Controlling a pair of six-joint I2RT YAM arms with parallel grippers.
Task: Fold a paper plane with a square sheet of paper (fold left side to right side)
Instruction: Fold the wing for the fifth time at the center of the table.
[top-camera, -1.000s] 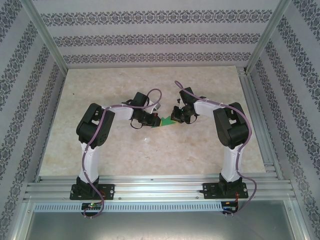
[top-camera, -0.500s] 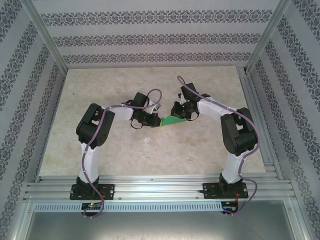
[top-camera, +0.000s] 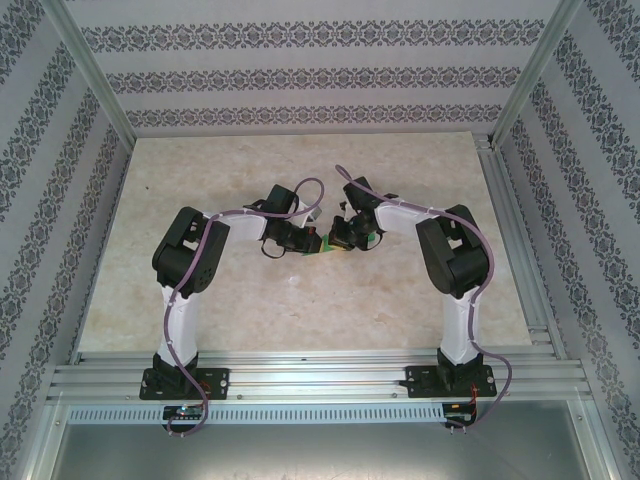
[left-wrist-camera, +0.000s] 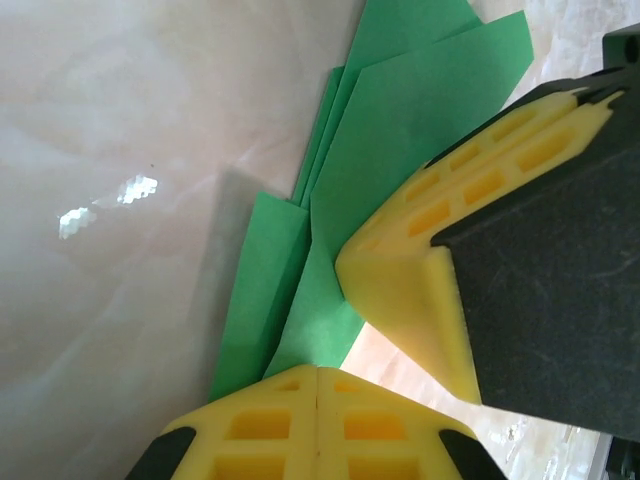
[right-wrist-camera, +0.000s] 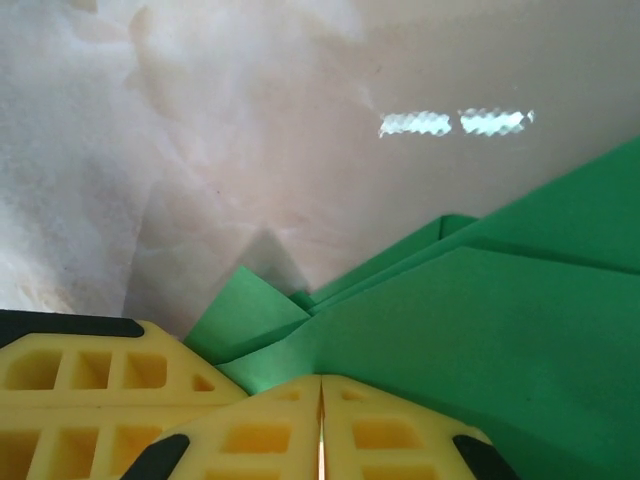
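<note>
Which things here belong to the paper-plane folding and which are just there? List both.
For the job:
- green paper, partly folded, with layered creases
- left gripper, shut, tips at the paper's edge
- right gripper, shut, tips on the paper

Just there:
- table
- patterned walls
- metal frame

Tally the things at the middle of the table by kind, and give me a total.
Green folded paper: 1
Grippers: 2 (left gripper, right gripper)
Total: 3
</note>
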